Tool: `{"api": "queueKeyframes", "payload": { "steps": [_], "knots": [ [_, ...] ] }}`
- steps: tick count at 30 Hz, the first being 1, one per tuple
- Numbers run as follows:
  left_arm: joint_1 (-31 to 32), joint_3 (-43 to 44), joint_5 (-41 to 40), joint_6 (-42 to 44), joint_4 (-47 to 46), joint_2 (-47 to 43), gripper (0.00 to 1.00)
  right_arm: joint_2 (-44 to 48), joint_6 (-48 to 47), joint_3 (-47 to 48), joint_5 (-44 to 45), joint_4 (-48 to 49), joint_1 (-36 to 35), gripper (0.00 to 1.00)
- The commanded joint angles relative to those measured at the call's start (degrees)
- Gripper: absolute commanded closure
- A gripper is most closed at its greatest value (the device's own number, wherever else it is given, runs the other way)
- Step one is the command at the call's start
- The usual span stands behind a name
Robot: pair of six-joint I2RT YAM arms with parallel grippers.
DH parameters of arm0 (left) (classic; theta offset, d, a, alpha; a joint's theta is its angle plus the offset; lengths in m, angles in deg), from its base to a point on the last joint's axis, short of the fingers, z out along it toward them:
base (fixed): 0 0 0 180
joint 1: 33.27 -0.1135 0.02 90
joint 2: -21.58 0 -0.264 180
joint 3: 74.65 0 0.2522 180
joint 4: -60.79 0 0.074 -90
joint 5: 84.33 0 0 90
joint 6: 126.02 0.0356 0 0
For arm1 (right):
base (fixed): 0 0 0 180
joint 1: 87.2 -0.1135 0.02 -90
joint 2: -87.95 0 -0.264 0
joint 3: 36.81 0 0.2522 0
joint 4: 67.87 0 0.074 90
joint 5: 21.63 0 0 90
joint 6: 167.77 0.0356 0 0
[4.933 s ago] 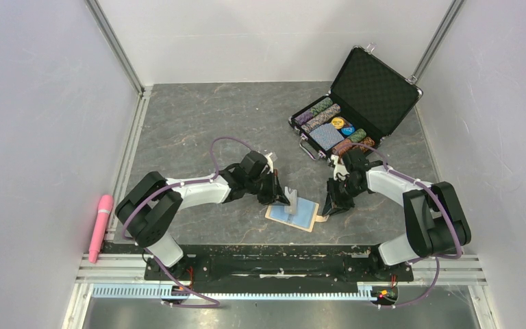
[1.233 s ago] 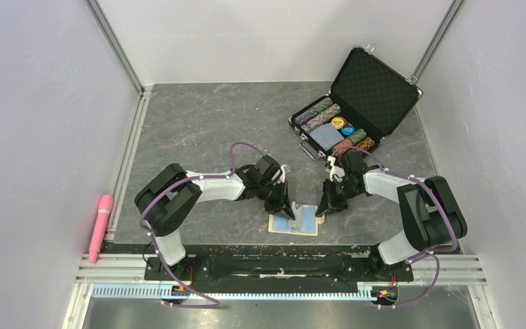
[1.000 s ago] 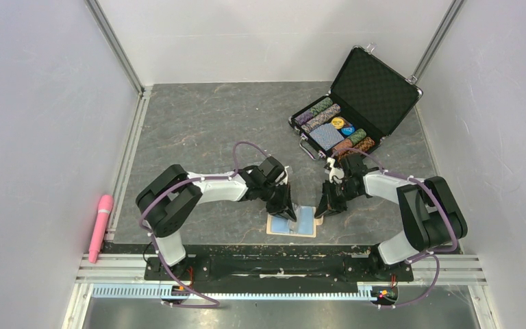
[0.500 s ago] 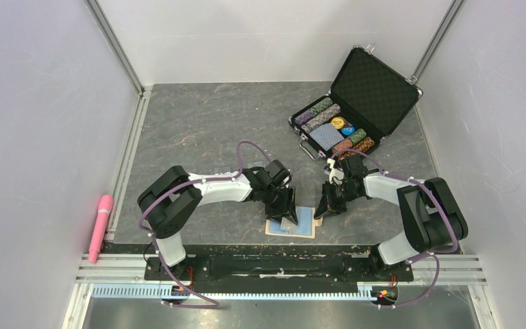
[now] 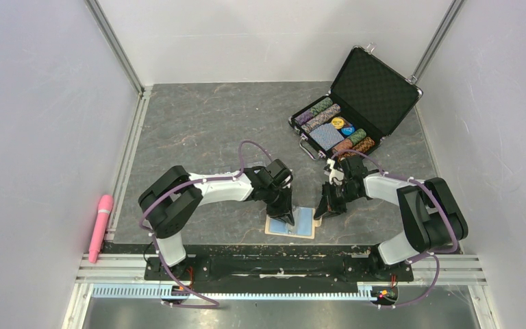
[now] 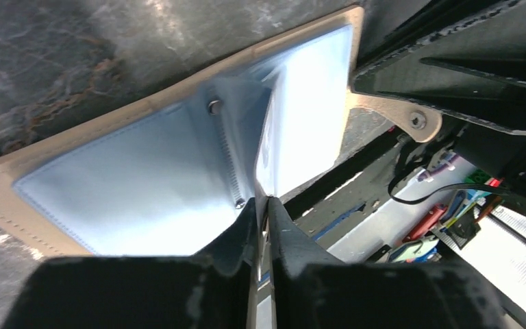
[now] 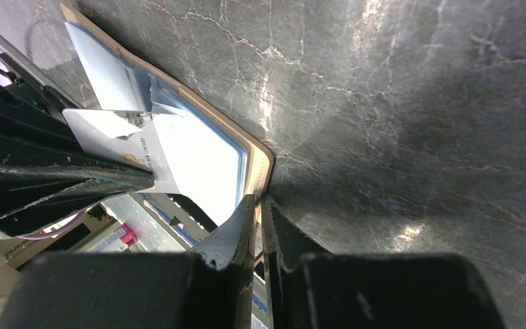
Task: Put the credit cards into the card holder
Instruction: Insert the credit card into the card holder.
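The card holder lies open near the table's front edge, tan outside with light blue lining. My left gripper points down over its middle and is shut on a credit card, pale with a small gold mark. The card stands on edge against the lining by the centre pocket. In the left wrist view the gripper shows only the card's thin edge between its jaws. My right gripper is shut on the holder's tan right rim, seen close up in the right wrist view. No other credit cards are in view.
An open black poker-chip case with chips and a blue-patterned deck stands at the back right. A pink stick-shaped object lies on the left rail. The metal frame rail runs just in front of the holder.
My left gripper has shifted slightly toward the front edge and lower over the holder; its jaws parted briefly and are closed on the card again. The right gripper has closed on the rim.
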Motion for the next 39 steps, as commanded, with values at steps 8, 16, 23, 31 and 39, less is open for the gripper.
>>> {"api": "queueKeyframes", "payload": {
  "steps": [8, 16, 23, 31, 39],
  "knots": [
    [0.64, 0.96, 2.93, -1.15, -3.77, 2.08, 0.76, -0.55, -1.40, -1.58, 3.85, -0.17, -0.42, 0.90],
    [0.64, 3.93, -4.09, 4.76, 8.07, 0.76, 0.49, -0.86, -1.38, -1.50, 3.85, -0.09, -0.44, 0.90],
    [1.19, 8.84, -8.45, 9.12, 16.29, 1.70, 0.46, -1.34, -1.52, -0.96, 3.68, -0.29, -0.45, 0.90],
    [1.67, 10.74, -9.61, 11.15, 18.81, 2.75, 0.45, -2.01, -1.69, -0.34, 3.50, -0.53, -0.54, 0.91],
    [2.50, 11.59, -6.45, 11.12, 17.06, 5.67, 0.48, -2.60, -1.82, -0.44, 3.15, -0.52, -0.78, 0.91]
  ]
}}
